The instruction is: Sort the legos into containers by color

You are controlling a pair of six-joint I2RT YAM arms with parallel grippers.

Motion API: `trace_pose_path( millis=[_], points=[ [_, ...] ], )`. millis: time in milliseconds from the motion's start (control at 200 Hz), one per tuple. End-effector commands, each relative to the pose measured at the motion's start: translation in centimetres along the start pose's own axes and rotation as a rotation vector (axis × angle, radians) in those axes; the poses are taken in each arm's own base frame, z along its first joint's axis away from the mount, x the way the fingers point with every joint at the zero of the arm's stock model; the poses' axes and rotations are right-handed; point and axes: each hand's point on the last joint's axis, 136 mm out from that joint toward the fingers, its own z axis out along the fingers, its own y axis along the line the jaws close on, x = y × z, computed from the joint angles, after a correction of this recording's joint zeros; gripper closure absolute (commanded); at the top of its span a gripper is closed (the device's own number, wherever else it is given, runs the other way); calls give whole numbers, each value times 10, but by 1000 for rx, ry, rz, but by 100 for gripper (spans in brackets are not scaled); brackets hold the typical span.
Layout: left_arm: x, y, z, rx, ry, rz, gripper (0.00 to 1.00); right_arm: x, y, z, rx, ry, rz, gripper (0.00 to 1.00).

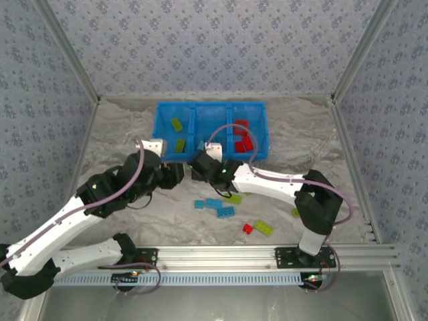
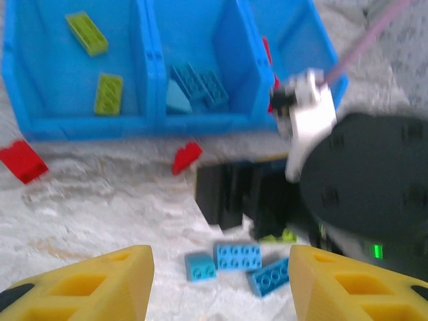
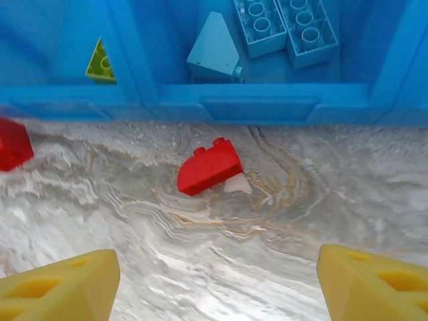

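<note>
Right gripper point(image 3: 217, 254) hung spread, empty; red brick point(image 3: 209, 166) lay ahead between its fingers, just short of the bin point(image 3: 257, 107). It looked light, stiff, slick; its flat sides seemed the place to pinch, not the slope.

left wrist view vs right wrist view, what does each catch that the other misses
Left wrist, not right wrist: the right arm, three light blue bricks on the table, and a long lime brick in the left compartment. Right wrist, not left wrist: a small white patch of the table's marble pattern beside the red sloped brick. Both: that brick in front of the blue bin, a second red brick to its left, and blue bricks in the middle compartment.
</note>
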Motion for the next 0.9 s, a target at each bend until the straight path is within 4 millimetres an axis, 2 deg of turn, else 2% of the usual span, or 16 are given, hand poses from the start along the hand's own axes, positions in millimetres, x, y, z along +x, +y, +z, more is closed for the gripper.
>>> trace_pose_path(
  millis=[0,120,200,345,645,894],
  points=[
    [1,-18,-15,135,-40,-5,44,-1,4,12,41,35,237,20],
    [10,-13,-27,150,-57,27,44,5,5,32,85,101,361,20],
    [9,-7,-38,157,-88,28,43,10,3,47,94,130,418,22],
    [9,6,-50,146,-116,17,43,9,3,63,106,130,456,22],
    [12,2,-44,143,-88,30,43,19,1,86,157,155,464,24],
    [12,-5,-40,163,-78,31,43,22,-11,104,211,155,484,27]
  ],
)
